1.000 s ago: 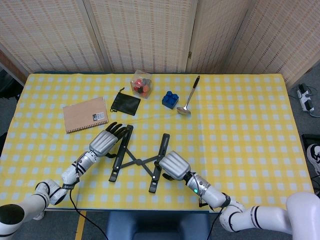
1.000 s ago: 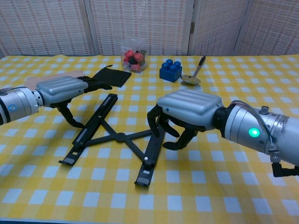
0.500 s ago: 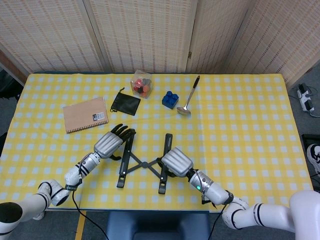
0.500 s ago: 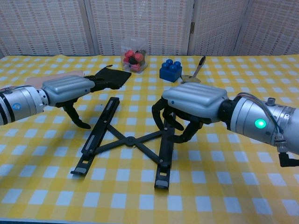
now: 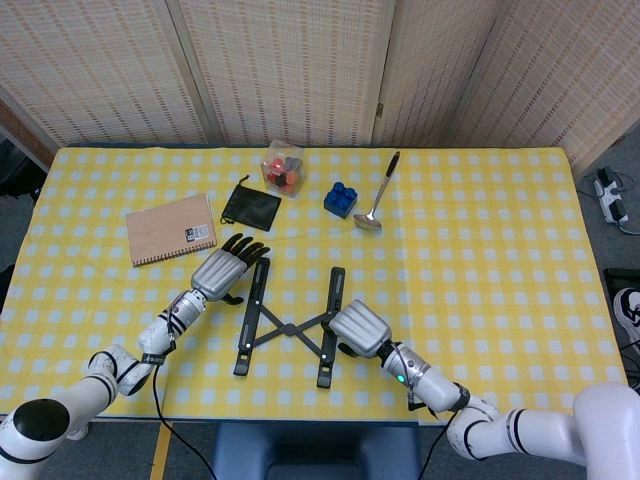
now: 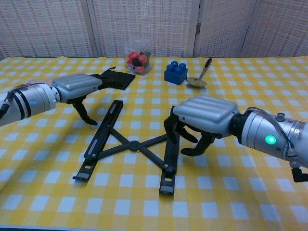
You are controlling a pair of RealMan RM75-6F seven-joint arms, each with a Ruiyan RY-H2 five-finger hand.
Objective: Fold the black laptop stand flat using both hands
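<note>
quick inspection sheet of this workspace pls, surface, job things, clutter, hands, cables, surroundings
surface: table under yellow-and-white checked cloth.
job's things: black X-frame laptop stand lying on the cloth, rails spread apart, not yet closed.
clutter: tan spiral notebook, black cloth pouch, clear box of red and black pieces, blue toy brick, metal ladle.
hands: left hand beside the left rail, holding nothing; right hand, fingers curled at the right rail, grip unclear.
cables: thin black cable under the left arm.
surroundings: woven screen panels behind.

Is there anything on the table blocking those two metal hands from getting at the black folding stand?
Nothing visible does. The left hand hovers beside the black laptop stand's left rail, and the right hand sits against its right rail. The notebook and pouch lie farther back.
</note>
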